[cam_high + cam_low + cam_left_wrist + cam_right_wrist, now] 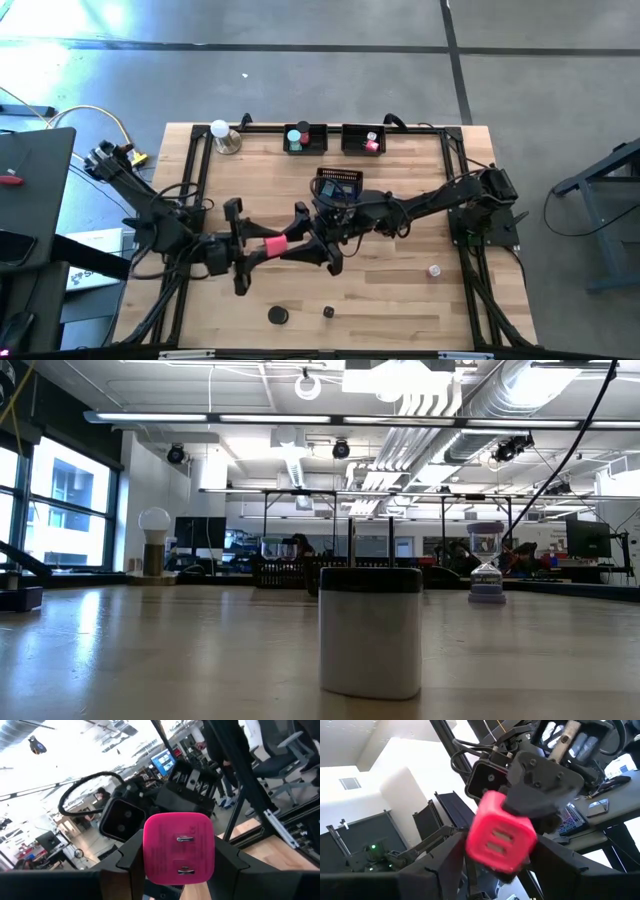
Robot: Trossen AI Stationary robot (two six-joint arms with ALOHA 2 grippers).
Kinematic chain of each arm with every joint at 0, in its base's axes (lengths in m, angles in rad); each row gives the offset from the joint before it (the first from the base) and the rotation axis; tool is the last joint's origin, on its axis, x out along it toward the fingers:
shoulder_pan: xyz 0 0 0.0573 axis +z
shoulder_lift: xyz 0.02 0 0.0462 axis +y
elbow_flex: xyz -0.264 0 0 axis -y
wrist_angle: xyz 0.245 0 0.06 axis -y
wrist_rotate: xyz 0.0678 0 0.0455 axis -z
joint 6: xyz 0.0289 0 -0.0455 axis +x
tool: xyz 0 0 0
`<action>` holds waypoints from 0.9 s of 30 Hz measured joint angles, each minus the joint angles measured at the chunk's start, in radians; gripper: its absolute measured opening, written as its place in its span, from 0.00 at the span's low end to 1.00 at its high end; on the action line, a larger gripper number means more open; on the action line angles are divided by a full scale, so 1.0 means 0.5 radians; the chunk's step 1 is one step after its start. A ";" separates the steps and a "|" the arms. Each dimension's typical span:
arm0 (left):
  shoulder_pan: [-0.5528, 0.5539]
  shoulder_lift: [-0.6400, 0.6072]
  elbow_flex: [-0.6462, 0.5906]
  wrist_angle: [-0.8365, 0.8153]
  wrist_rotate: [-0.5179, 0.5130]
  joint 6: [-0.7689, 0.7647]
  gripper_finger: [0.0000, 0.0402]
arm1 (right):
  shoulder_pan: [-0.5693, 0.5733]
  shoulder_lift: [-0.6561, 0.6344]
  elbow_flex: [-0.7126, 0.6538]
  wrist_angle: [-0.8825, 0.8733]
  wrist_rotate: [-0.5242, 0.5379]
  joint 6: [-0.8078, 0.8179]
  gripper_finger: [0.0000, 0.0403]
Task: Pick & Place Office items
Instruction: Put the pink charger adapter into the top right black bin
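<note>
Here the pink cube (275,244) hangs above the middle of the table (400,290), between both grippers. It is a glossy rounded block; one face bears two small slots. The left gripper (262,247) clamps it, and the right gripper (297,243) fingers also bracket it.

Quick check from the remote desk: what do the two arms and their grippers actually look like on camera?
Both the left arm and right arm are black, jointed, with dark cables along them. The left gripper and right gripper each have two black, flat, angular fingers. No markings can be made out.
</note>
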State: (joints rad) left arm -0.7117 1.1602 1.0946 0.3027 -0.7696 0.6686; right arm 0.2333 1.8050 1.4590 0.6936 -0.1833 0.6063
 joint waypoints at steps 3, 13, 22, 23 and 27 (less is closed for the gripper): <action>0.033 0.002 0.000 -0.069 0.043 -0.079 0.35 | 0.000 0.000 0.000 -0.004 0.001 -0.003 0.51; 0.079 0.002 0.000 -0.156 0.133 -0.194 0.35 | -0.014 0.000 0.000 -0.007 -0.021 -0.014 0.51; 0.125 -0.001 0.002 -0.236 0.158 -0.271 0.35 | -0.017 0.000 -0.001 -0.017 -0.052 -0.129 0.51; 0.125 -0.001 0.002 -0.237 0.168 -0.271 0.35 | -0.016 0.000 -0.001 -0.017 -0.052 -0.153 0.50; 0.127 -0.001 0.002 -0.263 0.188 -0.279 0.35 | -0.026 0.000 -0.002 -0.022 -0.065 -0.190 0.44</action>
State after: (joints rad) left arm -0.6484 1.1595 1.0958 0.1714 -0.6758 0.5293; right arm 0.2203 1.8050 1.4581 0.6826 -0.2158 0.5112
